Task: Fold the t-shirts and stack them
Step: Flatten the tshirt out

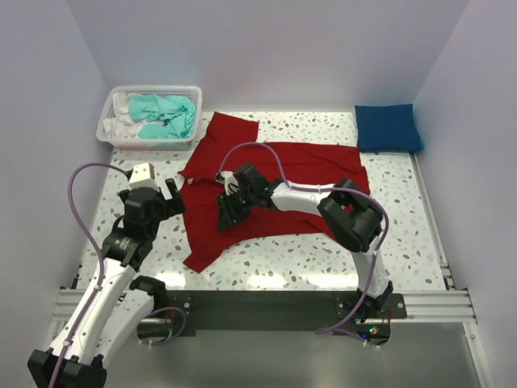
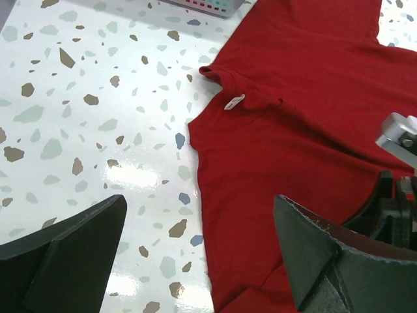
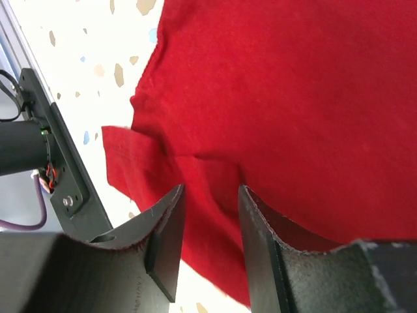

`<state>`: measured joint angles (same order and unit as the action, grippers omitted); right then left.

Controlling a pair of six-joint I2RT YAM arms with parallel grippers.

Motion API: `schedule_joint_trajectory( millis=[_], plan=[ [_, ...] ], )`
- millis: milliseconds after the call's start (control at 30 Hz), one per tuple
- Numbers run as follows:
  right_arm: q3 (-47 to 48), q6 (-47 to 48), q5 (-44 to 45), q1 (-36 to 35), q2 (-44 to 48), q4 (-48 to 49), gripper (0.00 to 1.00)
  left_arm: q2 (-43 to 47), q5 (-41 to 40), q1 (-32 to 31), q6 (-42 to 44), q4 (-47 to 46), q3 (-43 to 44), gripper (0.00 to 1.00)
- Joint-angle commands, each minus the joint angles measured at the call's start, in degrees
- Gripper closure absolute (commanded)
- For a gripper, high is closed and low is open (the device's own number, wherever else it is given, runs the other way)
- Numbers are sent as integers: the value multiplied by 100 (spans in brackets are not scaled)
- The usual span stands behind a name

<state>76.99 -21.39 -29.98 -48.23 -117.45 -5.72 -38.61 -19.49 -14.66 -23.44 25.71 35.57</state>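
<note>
Right now the red t-shirt [image 1: 307, 174] lies flat on the desk [image 1: 266, 259], long axis left to right, collar [image 2: 234, 103] just beside the wide-open left end effector [image 1: 153, 199], while the right end effector [image 1: 229, 206], jaws narrowly apart, rests on its collar end, grip uncertain.

Bright, even light; mild glare.

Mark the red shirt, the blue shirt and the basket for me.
red shirt [image 1: 315, 166], top view, on the body panel.
blue shirt [image 1: 388, 128], top view, on the middle of the folded bundle.
basket [image 1: 153, 145], top view, on its near wall.
</note>
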Motion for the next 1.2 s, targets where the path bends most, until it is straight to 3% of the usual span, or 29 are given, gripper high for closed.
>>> schedule_joint_trajectory(
  millis=[0,200,300,433,533,1167],
  plan=[
    [360,-32,-237,-108,-182,255,59,257,-126,-11,-64,-260,-217,0],
    [492,-23,-237,-196,-428,176,60,626,-195,-11,-47,-480,-437,0],
    [519,20,-272,-222,-454,132,67,618,-196,-11,-29,-515,-455,0],
    [536,82,-342,-266,-332,9,82,600,-196,-11,-29,-515,-455,0],
    [519,143,-404,-292,-174,-105,100,583,-196,-11,-11,-550,-463,0],
    [-658,617,-869,-741,1136,-869,100,381,-170,-2,24,-638,-472,0]
  ],
)
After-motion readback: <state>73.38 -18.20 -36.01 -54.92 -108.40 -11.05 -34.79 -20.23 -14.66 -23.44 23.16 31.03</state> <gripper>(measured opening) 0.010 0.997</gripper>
